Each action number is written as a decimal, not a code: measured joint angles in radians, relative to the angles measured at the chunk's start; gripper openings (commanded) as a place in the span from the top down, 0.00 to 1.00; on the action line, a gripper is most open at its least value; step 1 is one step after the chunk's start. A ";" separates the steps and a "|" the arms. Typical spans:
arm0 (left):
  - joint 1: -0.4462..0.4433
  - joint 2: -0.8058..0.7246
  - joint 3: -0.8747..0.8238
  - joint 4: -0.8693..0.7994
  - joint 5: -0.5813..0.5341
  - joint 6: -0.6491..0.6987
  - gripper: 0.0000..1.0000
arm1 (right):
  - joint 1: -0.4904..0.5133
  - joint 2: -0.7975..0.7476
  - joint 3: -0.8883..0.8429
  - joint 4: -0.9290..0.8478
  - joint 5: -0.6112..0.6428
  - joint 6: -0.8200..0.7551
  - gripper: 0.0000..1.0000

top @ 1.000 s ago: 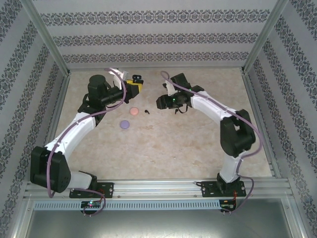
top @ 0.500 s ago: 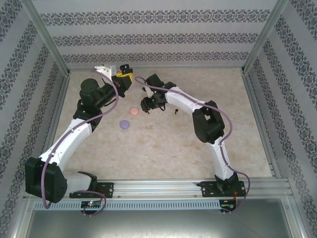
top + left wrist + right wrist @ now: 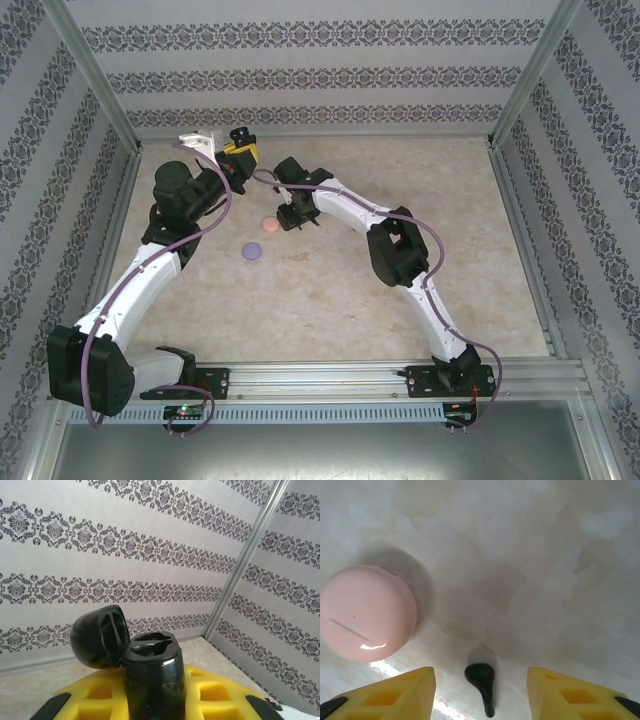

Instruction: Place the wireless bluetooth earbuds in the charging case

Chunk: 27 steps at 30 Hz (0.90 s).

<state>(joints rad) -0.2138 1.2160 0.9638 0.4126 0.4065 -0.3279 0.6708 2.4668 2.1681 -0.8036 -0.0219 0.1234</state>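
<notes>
- Table (image 3: 330, 290): beige marbled top, glossy, with glare patches in the right wrist view.
- Room: wallpapered walls (image 3: 320, 70) with striped floral bands on three sides; an aluminium post (image 3: 95, 80) in each back corner, a metal rail (image 3: 330, 378) along the near edge.
- Left gripper (image 3: 240, 150): raised near the back-left corner, close to the back wall, clamped on the black charging case (image 3: 152, 675).
- The case stands upright between the yellow fingers (image 3: 215, 692). Its lid (image 3: 97, 637) is flipped open to the left and both sockets are bare.
- Right gripper (image 3: 479, 674): jaws wide, pointing down, low over the table left of centre.
- Black earbud (image 3: 482, 680): lies on the table between the open right fingers, touching neither, stem toward the camera.
- Pink disc (image 3: 367, 612): flat on the table just left of the earbud, apart from it, beside the left-hand finger.
- Purple disc (image 3: 252, 251): on the table nearer the bases than the pink one, apart from it.
- Open room: right half and near half of the table are bare; the two grippers sit close together at back-left.
</notes>
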 measured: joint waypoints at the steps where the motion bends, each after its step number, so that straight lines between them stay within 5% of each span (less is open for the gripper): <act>1: 0.000 0.000 -0.002 0.000 0.000 0.000 1.00 | 0.000 0.008 0.008 -0.004 0.004 0.000 0.52; 27: 0.002 -0.002 -0.019 0.000 0.000 -0.014 1.00 | 0.014 0.070 0.077 -0.046 0.032 -0.019 0.63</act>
<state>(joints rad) -0.2115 1.2144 0.9443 0.4126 0.4065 -0.3420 0.6853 2.5370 2.2452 -0.8494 0.0105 0.1040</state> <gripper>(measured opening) 0.196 0.379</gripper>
